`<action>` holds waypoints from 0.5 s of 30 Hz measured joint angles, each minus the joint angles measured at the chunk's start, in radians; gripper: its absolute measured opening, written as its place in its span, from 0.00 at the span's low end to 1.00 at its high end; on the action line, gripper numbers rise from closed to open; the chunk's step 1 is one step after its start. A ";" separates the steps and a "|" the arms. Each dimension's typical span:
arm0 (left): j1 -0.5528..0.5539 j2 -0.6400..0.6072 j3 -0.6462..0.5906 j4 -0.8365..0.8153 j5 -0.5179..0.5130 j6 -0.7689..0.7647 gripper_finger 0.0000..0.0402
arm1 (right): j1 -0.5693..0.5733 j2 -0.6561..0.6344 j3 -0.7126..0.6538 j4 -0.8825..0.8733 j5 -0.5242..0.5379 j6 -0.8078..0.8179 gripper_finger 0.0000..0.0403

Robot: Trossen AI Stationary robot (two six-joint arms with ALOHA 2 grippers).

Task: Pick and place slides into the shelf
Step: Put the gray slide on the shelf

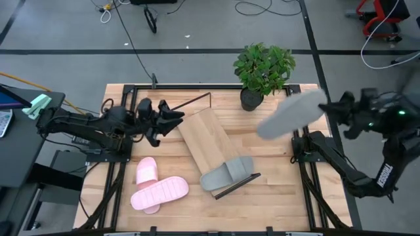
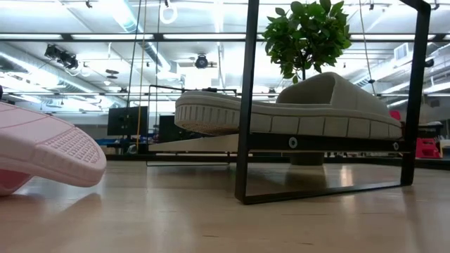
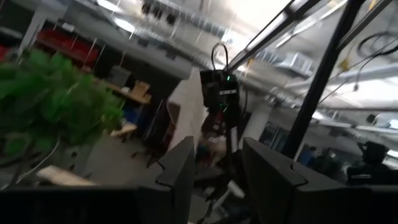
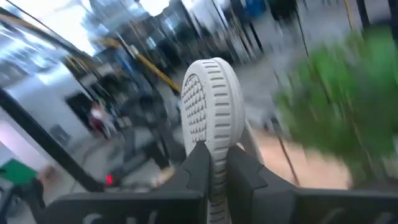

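Note:
One grey slide [image 1: 292,113] is held high above the table's right side by my right gripper [image 1: 330,109], which is shut on it. It stands edge-on in the right wrist view [image 4: 208,106]. A second grey slide [image 1: 226,174] lies sole down on the near end of the shelf [image 1: 203,137], and it also shows in the low view [image 2: 295,112]. Two pink slides [image 1: 157,187] lie on the table at the near left, one overlapping the other. My left gripper [image 1: 172,118] is open and empty beside the shelf's far end. My right gripper pinches one end of the grey slide [image 4: 211,163] between its two fingers, one on the treaded sole and one on the upper face. The slide sticks out past the fingertips toward the table's left. It is lifted clear of the table and the shelf.
A potted plant [image 1: 264,69] stands at the table's far edge, close to the held slide. The shelf lies slantwise across the table's middle, with black wire frames at its far end [image 1: 197,98] and near end [image 2: 246,105]. Bare tabletop [image 1: 282,190] lies right of the shelf.

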 joint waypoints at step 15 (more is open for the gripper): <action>0.012 0.054 0.001 0.266 -0.001 0.231 0.46 | 0.051 0.312 -0.015 0.930 -0.100 0.393 0.07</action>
